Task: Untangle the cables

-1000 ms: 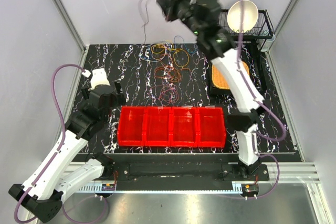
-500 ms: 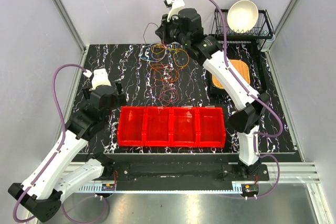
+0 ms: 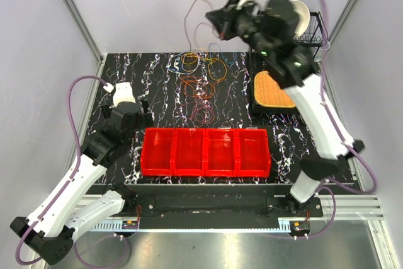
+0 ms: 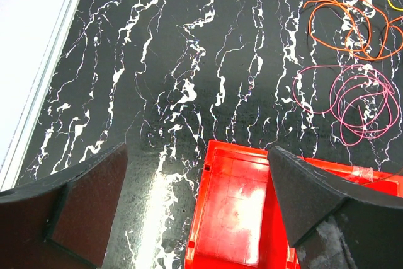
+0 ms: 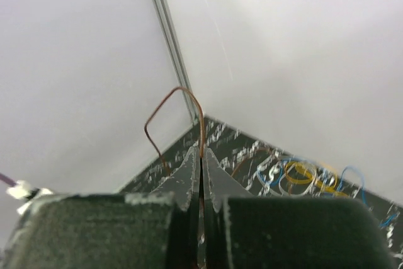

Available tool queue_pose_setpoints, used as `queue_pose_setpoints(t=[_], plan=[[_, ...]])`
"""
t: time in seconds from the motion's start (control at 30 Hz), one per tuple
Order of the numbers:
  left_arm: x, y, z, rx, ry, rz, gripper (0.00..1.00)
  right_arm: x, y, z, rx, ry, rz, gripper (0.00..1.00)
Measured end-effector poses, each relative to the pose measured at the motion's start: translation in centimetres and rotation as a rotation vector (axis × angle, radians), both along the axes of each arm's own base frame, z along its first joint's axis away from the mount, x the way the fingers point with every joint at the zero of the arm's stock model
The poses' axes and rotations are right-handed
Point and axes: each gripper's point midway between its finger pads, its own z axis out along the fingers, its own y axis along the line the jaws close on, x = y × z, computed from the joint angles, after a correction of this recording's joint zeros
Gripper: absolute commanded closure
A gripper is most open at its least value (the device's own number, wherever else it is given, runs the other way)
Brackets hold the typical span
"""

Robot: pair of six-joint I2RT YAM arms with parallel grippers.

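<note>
A pile of thin cables [image 3: 203,70] lies at the back middle of the black marbled table: yellow, orange, blue and white loops, with a pink-red coil [image 3: 203,114] nearer the bins. My right gripper [image 3: 220,22] is raised high above the back of the table and is shut on a thin brown cable [image 5: 173,108], which arcs up from the closed fingers [image 5: 189,174] and hangs down to the pile. My left gripper [image 4: 198,187] is open and empty, well above the table near the left end of the red bins [image 4: 242,200]; orange [image 4: 346,26] and pink loops [image 4: 356,102] lie ahead to its right.
A row of red bins [image 3: 206,152] stands across the front of the table. An orange waffle-patterned pad on a black tray [image 3: 272,90] lies at the right. A wire rack with a white bowl [image 3: 301,17] stands at the back right corner.
My right arm dipped to the cable pile half a second ago and has now risen up and to the right, lifting the thin brown cable. The left arm has barely moved.
</note>
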Motion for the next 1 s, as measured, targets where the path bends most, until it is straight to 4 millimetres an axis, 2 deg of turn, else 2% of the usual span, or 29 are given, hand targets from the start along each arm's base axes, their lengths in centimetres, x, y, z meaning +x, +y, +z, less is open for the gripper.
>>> queue_pose_setpoints(t=[0.13,0.23,0.37,0.5,0.57,0.87,1.0], plan=[[0.0,-0.1,0.0,0.001,0.000,-0.003,0.04,-5.3,-4.7,6.5,0.093,-0.120,-0.028,1.00],[0.0,-0.2,0.0,0.001,0.001,-0.007,0.04,-9.3,-8.6,10.4,0.162,-0.200,-0.059,1.00],[-0.1,-0.2,0.0,0.003,0.001,-0.011,0.04,-13.6,-13.0,13.2,0.226,-0.263,-0.106,1.00],[-0.1,-0.3,0.0,0.003,0.001,-0.012,0.04,-15.6,-15.3,12.5,0.231,-0.251,-0.142,1.00],[-0.1,-0.3,0.0,0.003,0.001,-0.013,0.04,-15.9,-16.0,11.3,0.216,-0.229,-0.156,1.00],[-0.1,-0.2,0.0,0.005,0.000,-0.011,0.04,-14.4,-15.0,5.1,0.108,-0.085,-0.171,1.00],[-0.1,-0.2,0.0,0.006,-0.001,-0.008,0.04,-14.3,-15.0,3.5,0.087,-0.049,-0.171,1.00]])
